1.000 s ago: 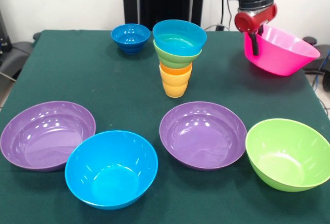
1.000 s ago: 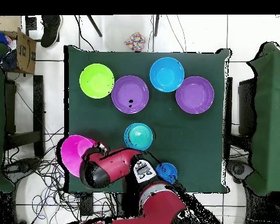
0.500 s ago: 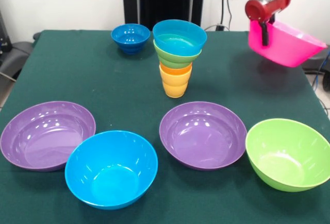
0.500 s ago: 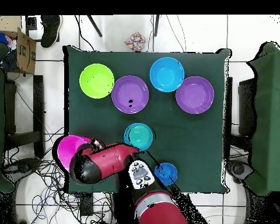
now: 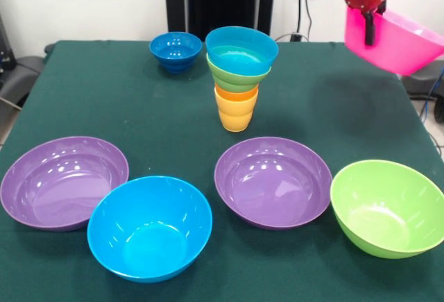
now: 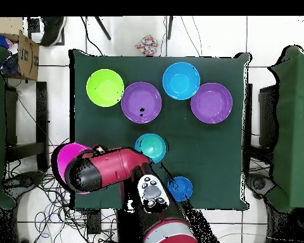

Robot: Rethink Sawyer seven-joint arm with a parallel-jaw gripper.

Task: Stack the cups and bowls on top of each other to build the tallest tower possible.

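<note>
Gripper (image 5: 372, 30) clamped on the rim of the tilted pink bowl (image 5: 394, 41), held high and well to one side of the tower (image 5: 240, 76), which it should level and centre before lowering gently.

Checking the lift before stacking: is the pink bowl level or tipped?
Tipped: the pink bowl hangs off the table, gripper clamping its rim, opening slanted to the right.
</note>
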